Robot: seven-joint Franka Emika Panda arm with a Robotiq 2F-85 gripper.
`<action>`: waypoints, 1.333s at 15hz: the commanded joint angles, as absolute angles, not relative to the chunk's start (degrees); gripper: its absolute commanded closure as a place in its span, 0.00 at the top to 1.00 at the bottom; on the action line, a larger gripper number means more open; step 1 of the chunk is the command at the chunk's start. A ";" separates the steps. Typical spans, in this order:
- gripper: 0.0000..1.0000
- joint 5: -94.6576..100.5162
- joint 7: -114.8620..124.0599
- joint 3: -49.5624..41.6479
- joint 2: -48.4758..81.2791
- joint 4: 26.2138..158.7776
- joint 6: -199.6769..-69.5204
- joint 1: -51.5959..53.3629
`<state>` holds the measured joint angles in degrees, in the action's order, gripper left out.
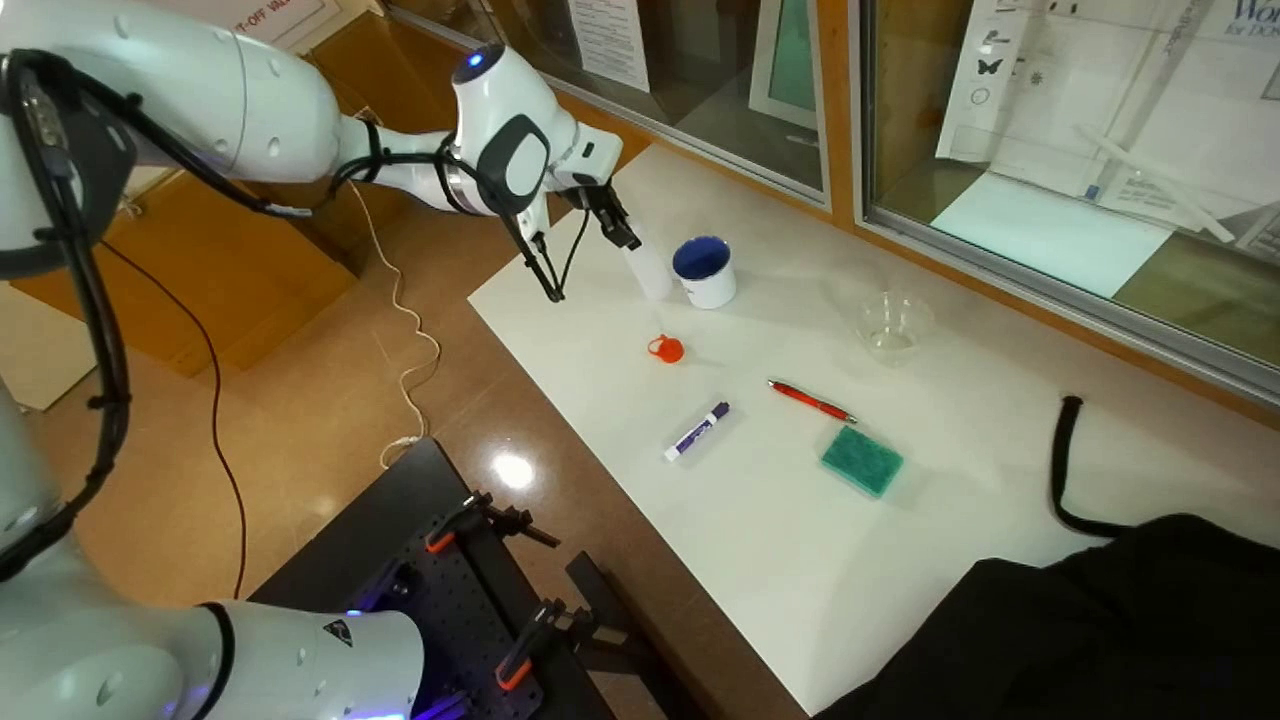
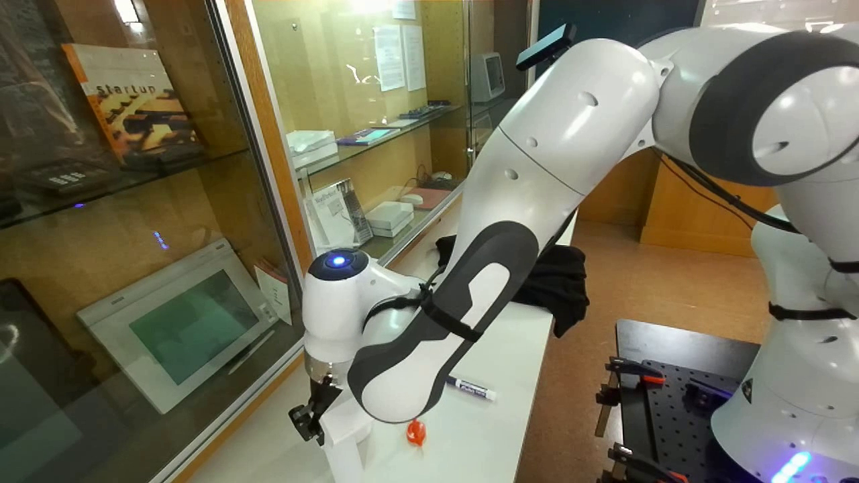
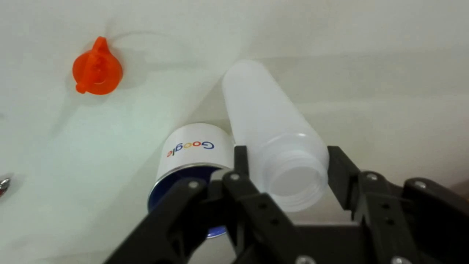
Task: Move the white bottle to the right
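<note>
The white bottle (image 3: 256, 106) is a slim, whitish, slightly translucent plastic bottle with an open threaded neck and no cap on it. In the wrist view my gripper (image 3: 287, 165) has one dark finger against each side of the bottle near its neck, with no visible gap. In an exterior view the gripper (image 1: 630, 240) is at the top of the bottle (image 1: 650, 273), which stands on the white table (image 1: 760, 540). Its base looks to be on the table; a slight tilt or lift cannot be told. In the exterior view from behind, the arm hides much of this area.
A white cup with blue inside (image 1: 708, 288) stands close beside the bottle. An orange cap (image 1: 667, 349), a marker (image 1: 697, 431), a red pen (image 1: 812, 402), a green sponge (image 1: 862, 461), a clear bowl (image 1: 893, 325) and black cloth (image 1: 1080, 630) are on the table. A glass cabinet borders it.
</note>
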<state>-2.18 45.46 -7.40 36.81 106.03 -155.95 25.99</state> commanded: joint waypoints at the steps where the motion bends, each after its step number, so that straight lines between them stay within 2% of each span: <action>1: 0.30 -1.01 47.49 -7.05 34.72 106.13 -152.67 25.71; 10: 0.30 -1.55 49.56 -4.83 11.00 124.49 -147.77 20.99; 16: 0.30 -8.76 47.27 -2.37 -5.54 141.17 -149.48 9.88; 20: 0.30 -6.46 51.56 -3.28 -12.23 150.14 -151.59 1.28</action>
<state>-7.17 48.79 -3.62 -6.05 142.60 -148.93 6.71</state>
